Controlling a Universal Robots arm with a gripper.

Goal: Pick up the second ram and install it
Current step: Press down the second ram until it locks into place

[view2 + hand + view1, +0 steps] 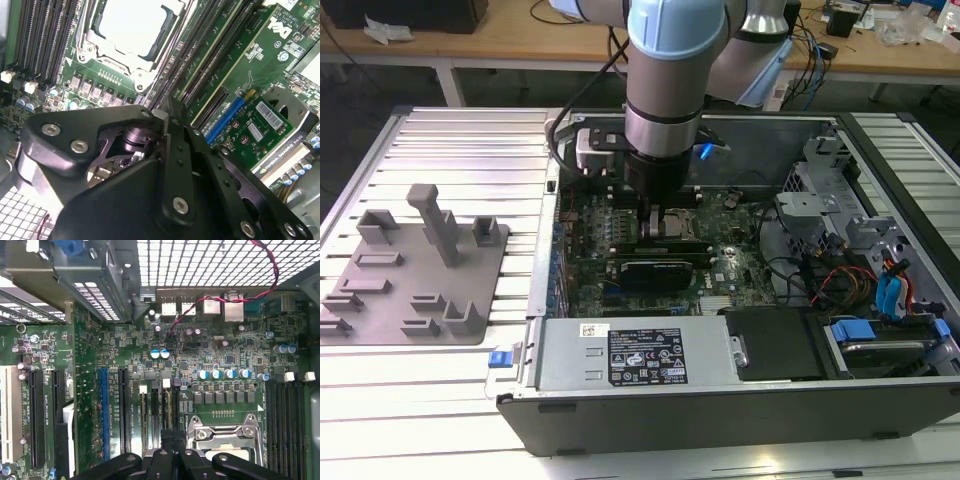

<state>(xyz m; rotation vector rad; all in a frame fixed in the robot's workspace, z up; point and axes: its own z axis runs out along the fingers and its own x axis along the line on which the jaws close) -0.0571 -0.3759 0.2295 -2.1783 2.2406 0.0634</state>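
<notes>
My pincer (167,107) low inside open case (880,180), over green motherboard (215,340).
Black fingers together beside square silver socket (131,25); ram unseen between them.

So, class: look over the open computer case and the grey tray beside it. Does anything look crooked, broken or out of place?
Nothing stands out. The hand sits low over the memory slots beside the processor socket. The board looks undamaged, and the grey tray lies flat.

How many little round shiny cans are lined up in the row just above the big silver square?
4. In the first wrist view the cans stand side by side on the motherboard: one, two, three, four. More stand elsewhere, and some may be hidden.
</notes>
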